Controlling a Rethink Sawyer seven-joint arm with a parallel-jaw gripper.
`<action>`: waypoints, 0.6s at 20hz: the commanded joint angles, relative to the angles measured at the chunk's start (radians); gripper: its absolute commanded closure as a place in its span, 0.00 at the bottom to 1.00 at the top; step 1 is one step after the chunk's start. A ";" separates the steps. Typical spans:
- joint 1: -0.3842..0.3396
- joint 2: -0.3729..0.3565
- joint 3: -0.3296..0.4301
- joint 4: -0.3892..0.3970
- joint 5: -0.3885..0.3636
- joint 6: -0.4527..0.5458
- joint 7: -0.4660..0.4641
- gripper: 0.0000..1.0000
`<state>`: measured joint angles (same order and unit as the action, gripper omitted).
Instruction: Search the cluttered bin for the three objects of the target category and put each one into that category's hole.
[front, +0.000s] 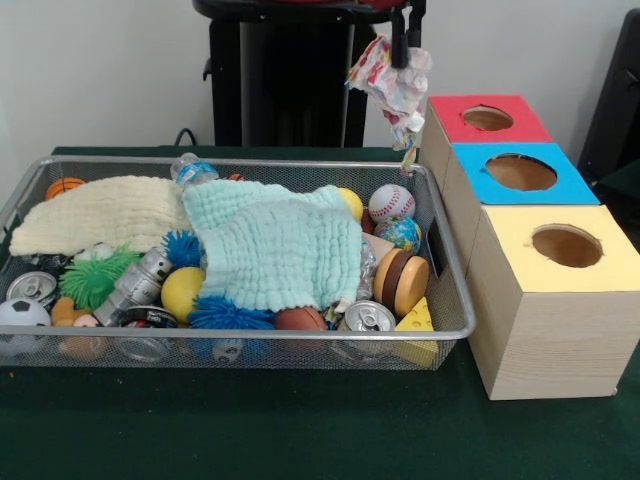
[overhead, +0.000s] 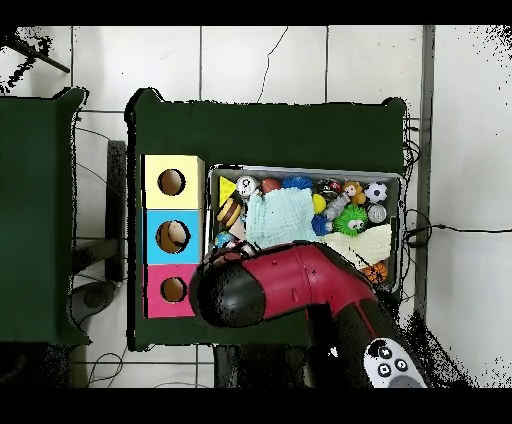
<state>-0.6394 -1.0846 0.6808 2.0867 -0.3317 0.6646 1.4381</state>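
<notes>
Hand: your hand (front: 402, 55) hangs at the top of the front view, clenched on a crumpled wrapper (front: 393, 82).
Wrapper: it dangles clear of the bin (front: 440, 300), above the bin's far right corner, at about 10 o'clock from the red box (front: 487, 122).
Boxes: on the desk (front: 300, 430), right of the bin, you see red, blue (front: 518, 172) and yellow (front: 560, 290) in a row, each with a round hole on top.
Bin: two cloths (front: 275, 245) lie over balls, cans (front: 368, 318) and toys.
Arm: in the overhead view the arm (overhead: 300, 290) covers the hand.
</notes>
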 joint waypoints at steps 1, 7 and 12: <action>0.004 0.014 -0.067 -0.087 0.031 0.081 0.116 1.00; 0.012 0.014 -0.082 -0.083 0.030 0.071 0.112 1.00; 0.002 -0.004 -0.082 -0.066 0.045 0.073 0.096 1.00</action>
<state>-0.6356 -1.0851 0.6454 2.0546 -0.3191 0.6646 1.4381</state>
